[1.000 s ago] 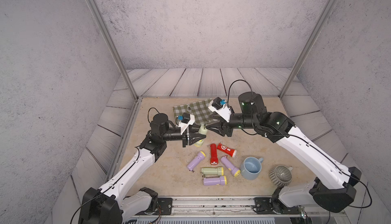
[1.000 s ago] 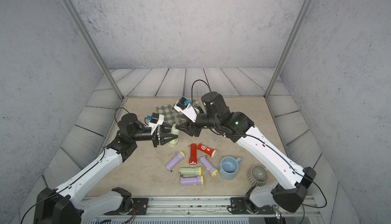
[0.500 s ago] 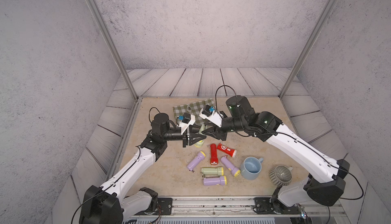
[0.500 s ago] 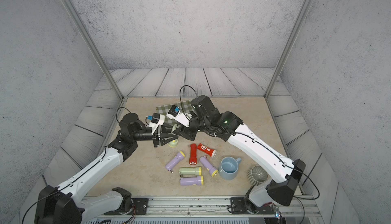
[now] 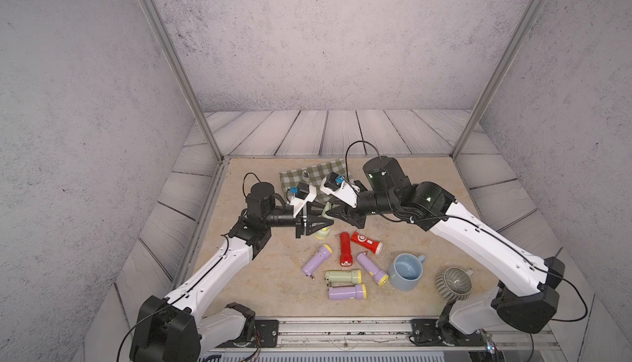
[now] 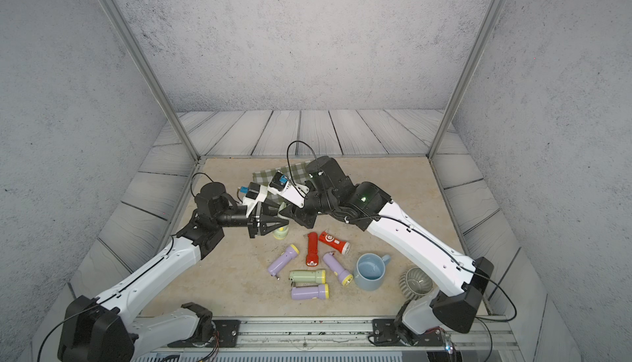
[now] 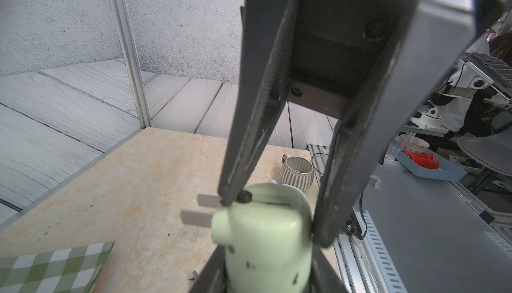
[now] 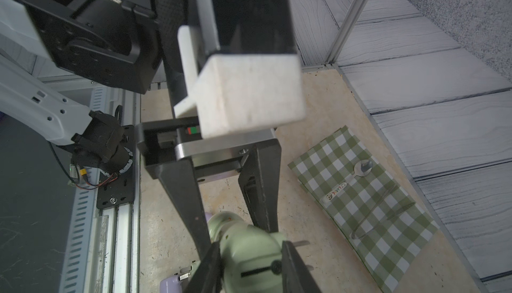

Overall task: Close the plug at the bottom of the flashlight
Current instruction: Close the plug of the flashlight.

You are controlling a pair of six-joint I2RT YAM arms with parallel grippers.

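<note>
Here, the left jaws pinch a pale green flashlight (image 5: 322, 233) by its body. They hold it roughly upright just beside the checked cloth (image 5: 297, 175). Its wide end hangs down, well clear of the table (image 5: 260, 274).

The right jaws meet it from the opposite side and press against both sides of its upper end. One finger (image 7: 246, 150) has its tip at the base of the two metal prongs (image 7: 206, 200), which stick out sideways.

A spoon (image 8: 363, 167) lies on the cloth. Nearer the front lie two red flashlights (image 5: 344, 249), three purple flashlights (image 5: 316, 263) and a second green flashlight (image 5: 343, 276). A blue mug (image 5: 405, 271) and a ribbed grey cup (image 5: 453, 283) stand beside them.
</note>
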